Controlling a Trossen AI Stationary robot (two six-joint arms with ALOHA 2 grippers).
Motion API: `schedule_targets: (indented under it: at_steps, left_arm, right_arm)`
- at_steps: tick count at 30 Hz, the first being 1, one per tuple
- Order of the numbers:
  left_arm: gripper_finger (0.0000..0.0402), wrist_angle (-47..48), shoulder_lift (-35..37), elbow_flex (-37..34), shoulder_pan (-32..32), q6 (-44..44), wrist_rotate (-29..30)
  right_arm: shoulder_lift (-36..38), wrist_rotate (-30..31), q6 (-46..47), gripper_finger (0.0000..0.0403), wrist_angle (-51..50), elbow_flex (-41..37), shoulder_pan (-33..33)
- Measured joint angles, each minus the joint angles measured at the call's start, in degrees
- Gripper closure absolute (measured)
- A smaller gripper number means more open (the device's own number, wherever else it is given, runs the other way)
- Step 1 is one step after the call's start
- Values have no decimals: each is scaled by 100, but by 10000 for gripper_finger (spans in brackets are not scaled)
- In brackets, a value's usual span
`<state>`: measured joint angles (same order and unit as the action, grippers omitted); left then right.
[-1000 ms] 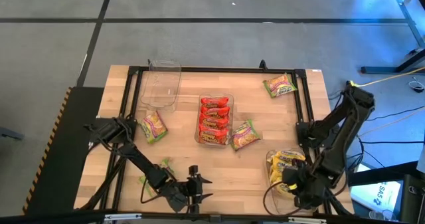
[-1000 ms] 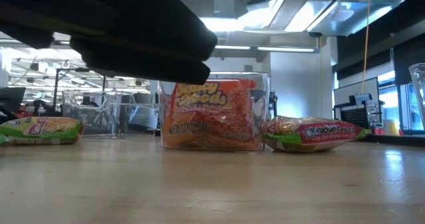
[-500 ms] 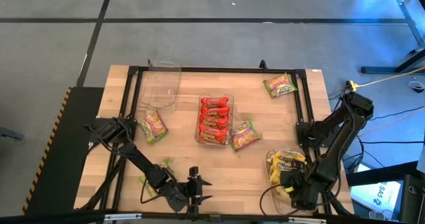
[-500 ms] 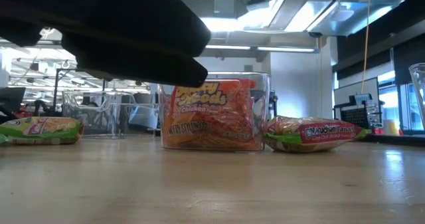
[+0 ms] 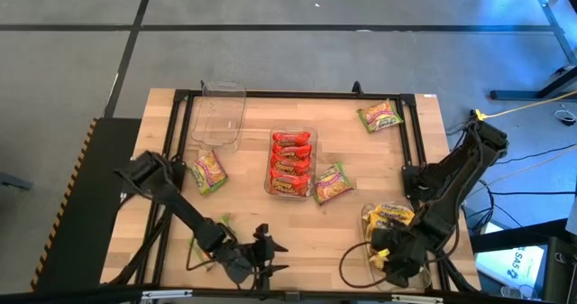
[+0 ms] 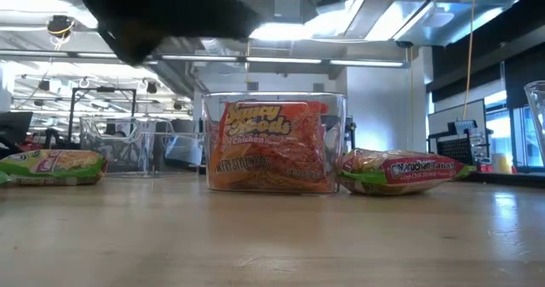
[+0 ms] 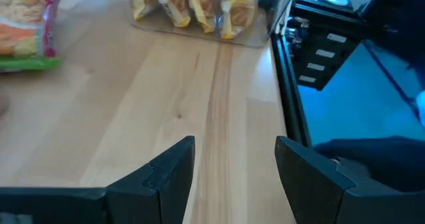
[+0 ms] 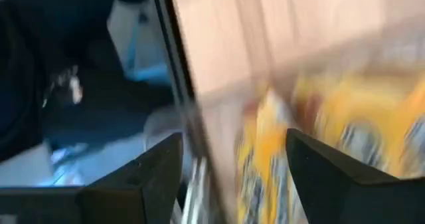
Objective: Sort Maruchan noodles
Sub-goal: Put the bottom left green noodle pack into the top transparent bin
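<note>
High view showed a pale wooden worktop (image 5: 297, 241) on grey floor. Red crinkly noodle packets (image 5: 290, 163) stood in a clear tray at its centre, row running front-to-back. Both hands were spread: left hand (image 5: 267, 261) at the front edge, right hand (image 5: 381, 261) over yellow packets (image 5: 389, 219) near the front-right corner.

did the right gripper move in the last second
Yes. The right gripper shifted toward the near table edge, over the tray of yellow noodles, which stayed put.

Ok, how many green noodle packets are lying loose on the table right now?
4: one at the far right corner, one beside the red tray, one below the empty tray, one partly hidden under the left arm.
</note>
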<state>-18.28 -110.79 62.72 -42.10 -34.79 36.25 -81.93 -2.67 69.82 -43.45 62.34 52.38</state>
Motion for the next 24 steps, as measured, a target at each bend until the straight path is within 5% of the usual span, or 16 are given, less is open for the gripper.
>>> schedule_targets:
  at_steps: [6,12,24]
  left_arm:
    - [198,1729,989,-7,-179,-1052,-137]
    - [198,3636,1552,-7,-516,-3006,-273]
    - [198,6228,1526,-13,-1197,-6491,-1152]
  right_arm:
    - [2,1976,-1101,166,88,171,-44]
    - [-42,3703,-1881,166,318,171,-42]
    - [-385,4376,-3243,166,1433,169,-31]
